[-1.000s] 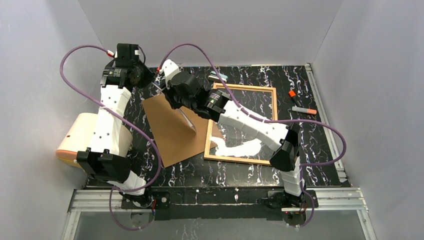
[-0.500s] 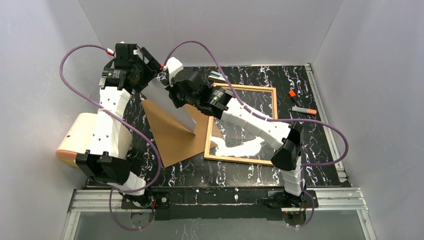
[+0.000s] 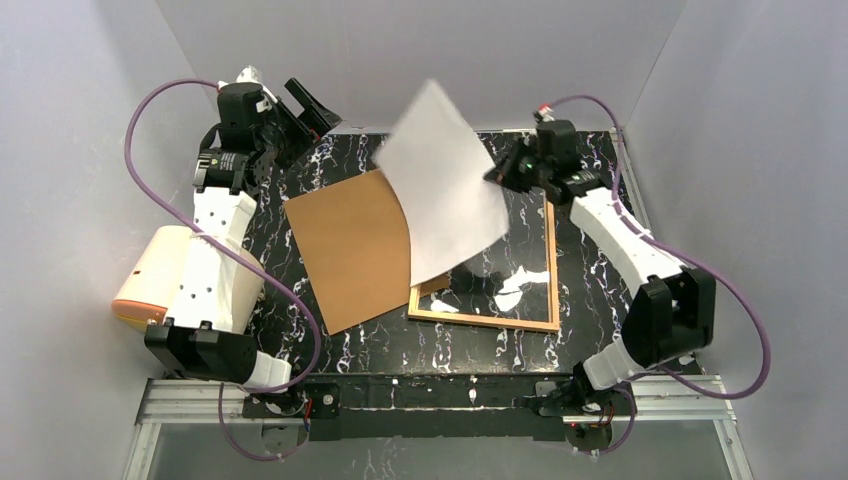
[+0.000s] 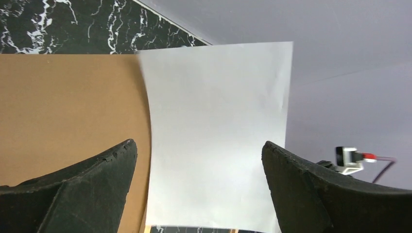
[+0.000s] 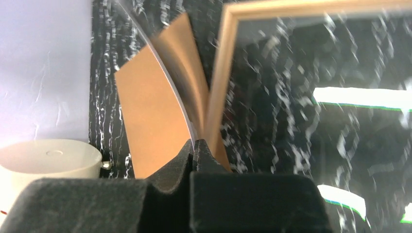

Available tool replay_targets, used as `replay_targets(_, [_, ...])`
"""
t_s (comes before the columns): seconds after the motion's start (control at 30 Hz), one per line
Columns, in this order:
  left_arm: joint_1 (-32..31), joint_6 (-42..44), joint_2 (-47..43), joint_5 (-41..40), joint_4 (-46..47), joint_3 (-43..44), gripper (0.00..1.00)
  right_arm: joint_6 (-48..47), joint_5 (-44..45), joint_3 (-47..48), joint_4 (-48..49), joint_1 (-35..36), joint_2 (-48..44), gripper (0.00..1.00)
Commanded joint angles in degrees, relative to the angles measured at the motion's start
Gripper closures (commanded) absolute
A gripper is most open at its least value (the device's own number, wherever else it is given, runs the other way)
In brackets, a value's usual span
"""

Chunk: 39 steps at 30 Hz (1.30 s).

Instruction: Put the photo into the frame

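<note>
Currently the right gripper (image 3: 497, 178) is clamping one edge of the photo (image 3: 440, 190), its two fingers pressed together on the thin sheet, as the right wrist view is showing close up (image 5: 195, 145). The print is hanging in the air above the far half of the table (image 3: 380, 350), tilted and slightly bowed, with its plain white reverse facing the overhead camera; its picture side is not showing in any view. Its lower corner is reaching down over the near-left part of the frame (image 3: 480, 321), and I cannot tell whether it is touching the pane. The light-wood frame is lying flat on the black marbled table, right of centre. The brown backing board (image 3: 345, 250) is lying flat just left of the frame, its near-right corner overlapping the frame's left border.

The left gripper (image 3: 310, 108) is hovering at the far left with its fingers (image 4: 97, 184) spread wide apart and nothing between them, pointing towards the white sheet from a short way off. A cream cylindrical object (image 3: 150, 275) is sitting beside the left arm at the table's left edge.
</note>
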Motion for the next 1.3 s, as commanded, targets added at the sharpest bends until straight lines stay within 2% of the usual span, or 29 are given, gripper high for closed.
replay_targets(0.0, [0.13,0.73,-2.26,4.74,3.78,-2.68,0.02,7.79,-7.85,-11.09,3.08,-6.41,-8.79,0.99])
replay_targets(0.2, [0.14,0.35,-1.64,7.57,5.22,-6.99,0.01,3.78,-10.34,-24.48,1.15,-14.88,-15.16,0.99])
replay_targets(0.4, [-0.02,-2.16,-1.74,12.49,12.37,-15.87,0.02,-0.64,-12.37,-34.16,5.72,-19.75,-17.39,0.99])
replay_targets(0.53, [-0.96,-2.78,-0.26,14.33,14.4,-19.27,0.02,-1.65,-10.59,-36.53,6.9,-20.88,-18.27,0.99])
replay_targets(0.73, [-4.34,-2.95,4.04,15.85,16.78,-22.64,0.02,0.71,-2.43,-41.86,11.59,-21.09,-20.09,0.99])
replay_targets(0.93, [-7.74,-1.71,9.67,17.7,18.56,-23.83,0.02,1.6,-0.32,-42.64,13.98,-21.18,-18.37,0.99])
replay_targets(1.27, [-12.07,3.42,17.68,17.2,19.86,-24.37,0.02,-3.46,-10.38,-43.07,18.16,-21.18,-13.21,0.99])
